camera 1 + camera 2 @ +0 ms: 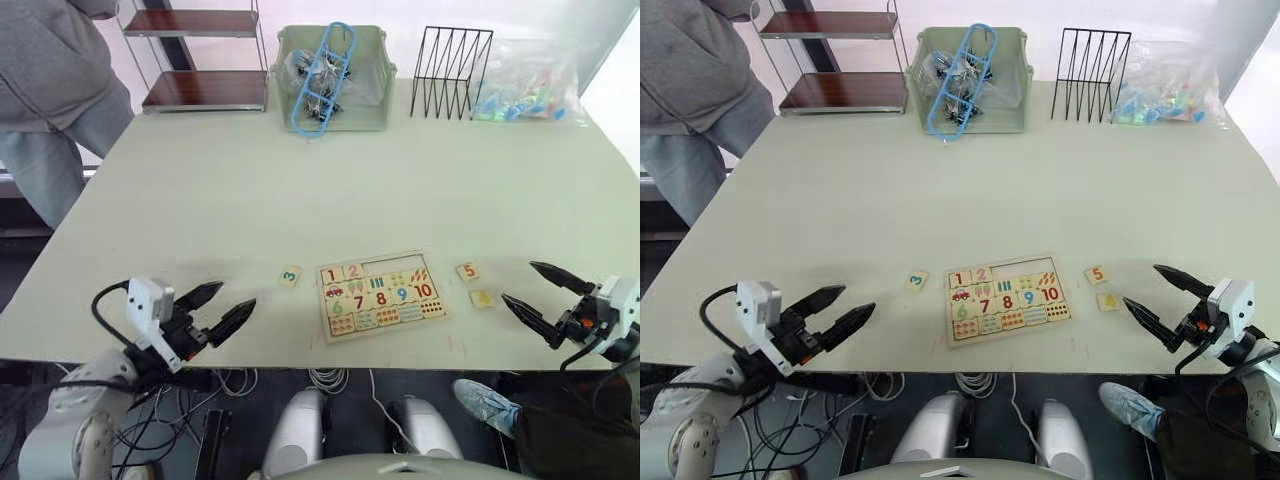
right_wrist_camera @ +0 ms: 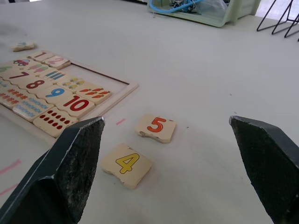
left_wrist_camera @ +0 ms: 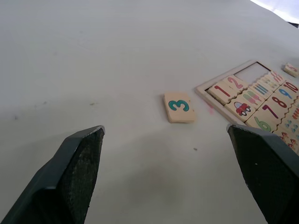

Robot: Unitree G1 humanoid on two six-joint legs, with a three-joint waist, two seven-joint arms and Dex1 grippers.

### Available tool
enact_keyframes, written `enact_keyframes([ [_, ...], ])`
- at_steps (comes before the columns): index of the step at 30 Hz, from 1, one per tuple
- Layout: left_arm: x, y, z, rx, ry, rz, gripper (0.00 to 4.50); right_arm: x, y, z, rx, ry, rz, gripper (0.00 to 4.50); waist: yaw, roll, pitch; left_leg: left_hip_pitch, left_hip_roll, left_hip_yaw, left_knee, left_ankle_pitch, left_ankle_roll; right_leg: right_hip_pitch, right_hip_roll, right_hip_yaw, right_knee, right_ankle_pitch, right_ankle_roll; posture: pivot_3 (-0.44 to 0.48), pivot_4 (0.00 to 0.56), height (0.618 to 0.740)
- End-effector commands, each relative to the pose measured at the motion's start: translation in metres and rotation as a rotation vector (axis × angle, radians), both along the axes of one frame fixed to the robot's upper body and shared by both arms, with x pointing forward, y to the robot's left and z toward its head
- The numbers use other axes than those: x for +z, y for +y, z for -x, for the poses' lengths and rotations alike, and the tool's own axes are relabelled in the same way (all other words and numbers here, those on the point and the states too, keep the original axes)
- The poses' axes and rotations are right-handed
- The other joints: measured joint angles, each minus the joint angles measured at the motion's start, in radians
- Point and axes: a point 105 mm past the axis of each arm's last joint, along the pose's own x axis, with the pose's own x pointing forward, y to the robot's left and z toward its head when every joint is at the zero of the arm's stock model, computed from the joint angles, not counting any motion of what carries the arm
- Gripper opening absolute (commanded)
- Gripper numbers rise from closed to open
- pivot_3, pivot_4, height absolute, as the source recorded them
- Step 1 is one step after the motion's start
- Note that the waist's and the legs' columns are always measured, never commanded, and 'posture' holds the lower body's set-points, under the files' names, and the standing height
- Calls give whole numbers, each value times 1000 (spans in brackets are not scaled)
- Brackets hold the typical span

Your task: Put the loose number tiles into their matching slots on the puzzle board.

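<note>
Both tools are spread wide and empty. The left tool [image 1: 222,309] hovers over the near left of the tabletop [image 1: 300,190], and the right tool [image 1: 536,290] hovers by the near right edge.

The puzzle board [image 1: 381,295] lies near centre, close to the front edge. Tiles 1 and 2 already sit in its far row, with an open gap in that row to their right. Three tiles are still loose: the 3 tile [image 1: 290,276] lies flat just left of the board, between it and the left tool. The 5 tile [image 1: 467,271] and the 4 tile [image 1: 482,298] lie right of the board, close together but apart, the 4 nearer the robot, in front of the right tool.

These look like thin, stiff, light wooden squares lying flat, so little height to pinch. I'd judge the best hold is across two opposite side edges, fingertips brushing the tabletop. Smooth faces may slip, and a clumsy nudge would just slide a tile away.

Room to work is generous. The tabletop is bare around each loose tile, and the green bin [image 1: 333,78], wire rack [image 1: 451,58] and plastic bag [image 1: 530,85] sit well apart at the far edge. A person [image 1: 55,90] stands at the far left corner. Watch the front edge: the board and the 4 tile are not far from it.
</note>
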Motion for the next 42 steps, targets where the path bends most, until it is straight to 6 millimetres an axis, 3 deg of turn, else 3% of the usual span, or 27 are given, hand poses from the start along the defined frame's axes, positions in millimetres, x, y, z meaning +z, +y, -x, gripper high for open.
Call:
enact_keyframes([
  [1,8,1,12,8,-57,-71,4448,7,-12,0,-45,-24,11,4500,-2,1,0,0,0,0,0,0,0,0,0,0,-1,0,0,0,150,740],
  [11,-1,-6,32,113,-38,-62,4448,0,-20,11,-46,26,-17,4500,-1,1,-1,0,-1,1,-5,-1,1,2,-2,-1,-9,0,0,0,150,740],
  [32,-7,-5,18,40,-47,-93,4448,-12,-16,41,-5,51,-16,4500,-1,1,-1,0,-1,1,-6,-1,2,2,-1,-1,-10,0,0,0,150,740],
  [42,-6,-9,12,32,-55,-89,4448,-2,-2,34,24,14,-34,4500,-1,1,-1,0,-1,1,-6,-1,2,2,-2,-1,-10,0,0,0,150,740],
])
